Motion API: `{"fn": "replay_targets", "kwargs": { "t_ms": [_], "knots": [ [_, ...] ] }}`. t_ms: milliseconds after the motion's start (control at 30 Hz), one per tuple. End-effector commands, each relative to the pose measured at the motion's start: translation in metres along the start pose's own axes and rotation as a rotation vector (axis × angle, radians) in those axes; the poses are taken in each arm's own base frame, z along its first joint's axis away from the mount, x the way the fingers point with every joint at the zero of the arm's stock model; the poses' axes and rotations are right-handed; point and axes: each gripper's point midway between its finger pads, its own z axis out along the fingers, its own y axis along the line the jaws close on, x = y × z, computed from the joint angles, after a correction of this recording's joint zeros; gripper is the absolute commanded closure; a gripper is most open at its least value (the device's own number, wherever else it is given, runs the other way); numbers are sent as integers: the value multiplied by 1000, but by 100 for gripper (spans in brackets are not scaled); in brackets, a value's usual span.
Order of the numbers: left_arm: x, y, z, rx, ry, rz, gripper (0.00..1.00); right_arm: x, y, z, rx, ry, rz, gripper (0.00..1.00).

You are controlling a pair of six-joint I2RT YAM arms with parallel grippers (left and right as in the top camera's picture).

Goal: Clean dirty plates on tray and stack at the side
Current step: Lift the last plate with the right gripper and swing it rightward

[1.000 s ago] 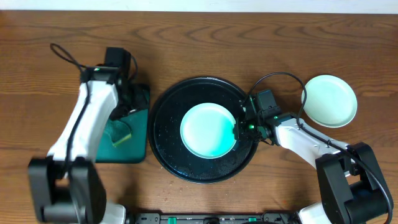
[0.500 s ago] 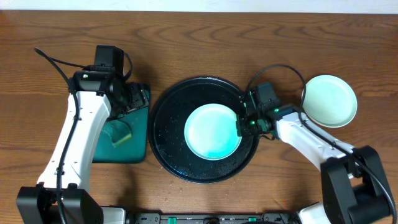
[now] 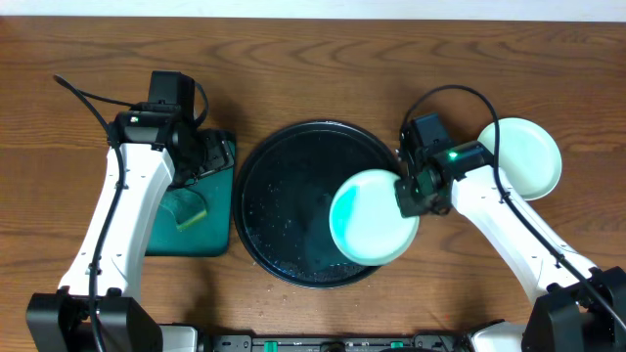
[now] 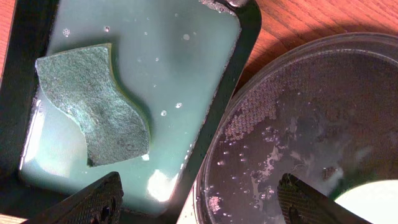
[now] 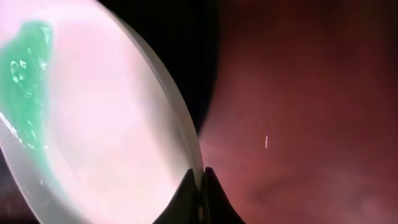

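My right gripper (image 3: pixel 409 196) is shut on the rim of a pale mint-green plate (image 3: pixel 372 217) and holds it lifted over the right part of the large round black tray (image 3: pixel 284 196). In the right wrist view the plate (image 5: pixel 93 124) shows a teal-green smear at its left, with my right gripper (image 5: pixel 200 190) pinching its edge. Another pale plate (image 3: pixel 523 156) lies on the table at the right. My left gripper (image 4: pixel 199 199) is open over the gap between the dark-green tray (image 4: pixel 186 74) and the black tray (image 4: pixel 298 124).
A green sponge (image 4: pixel 93 102) lies in soapy water in the rectangular dark-green tray (image 3: pixel 210 235), left of the black tray. The black tray is wet with speckles. Brown wooden table (image 3: pixel 313 68) lies all around.
My right gripper has lifted the mint-green plate from the tray's centre and carried it to the right. My left arm shifted slightly a second ago and has stayed still since.
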Motion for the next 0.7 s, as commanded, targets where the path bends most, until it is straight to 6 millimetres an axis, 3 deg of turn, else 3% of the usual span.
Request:
{"fn": "replay_targets", "kwargs": {
  "t_ms": [0, 133, 233, 467, 600, 667],
  "knots": [
    [-1, -2, -3, 9, -6, 12, 20, 12, 24, -9, -139, 54, 40, 99],
    [-2, -3, -3, 10, -7, 12, 20, 22, 66, -22, -397, 105, -9, 99],
    [-2, -3, -3, 10, -7, 12, 20, 12, 85, -29, -498, 65, -33, 99],
    [-2, -2, -3, 10, -8, 12, 19, -41, 107, -37, -529, -182, -105, 99],
    [-3, 4, -1, -27, -18, 11, 19, -80, 110, -43, -417, -383, -173, 99],
    [-1, 5, 0, -29, -13, 11, 19, -88, 112, -48, -369, -446, -224, 99]
  ]
}}
